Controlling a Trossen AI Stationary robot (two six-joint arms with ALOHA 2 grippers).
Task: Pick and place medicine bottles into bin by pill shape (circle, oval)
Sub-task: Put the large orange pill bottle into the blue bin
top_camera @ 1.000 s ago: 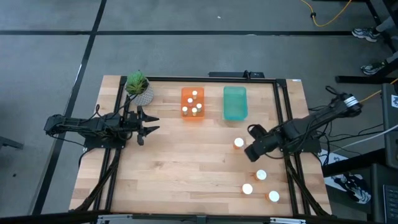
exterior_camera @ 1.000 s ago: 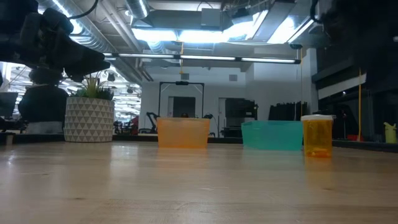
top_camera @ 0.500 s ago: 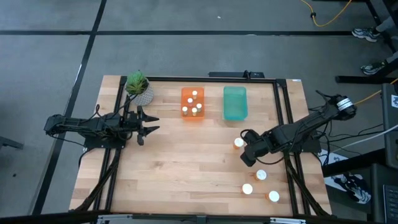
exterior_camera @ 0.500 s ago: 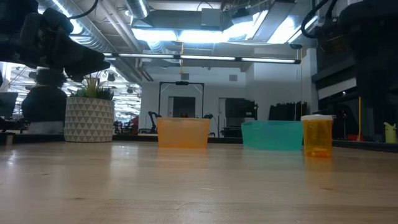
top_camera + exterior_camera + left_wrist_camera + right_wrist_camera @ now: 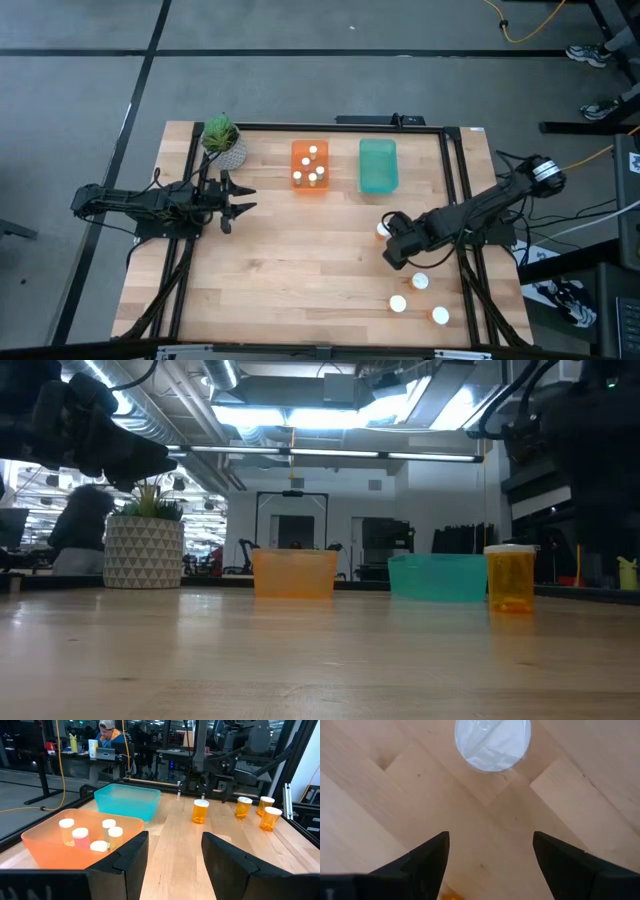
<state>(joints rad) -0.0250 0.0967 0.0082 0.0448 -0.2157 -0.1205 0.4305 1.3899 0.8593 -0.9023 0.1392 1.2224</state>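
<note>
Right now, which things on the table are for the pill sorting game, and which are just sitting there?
For the job:
- amber bottles on the wood
- small bottles in the orange bin
- teal bin
- right end effector, open beside a bottle

Just there:
- potted plant
- left end effector, waiting, open

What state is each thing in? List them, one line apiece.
Orange bin: holds five white-capped bottles.
Teal bin: empty.
Amber bottles: four, upright on the table, caps on.
Left gripper: open, empty, waiting near the potted plant.
Right gripper: open, empty, above one white cap.
</note>
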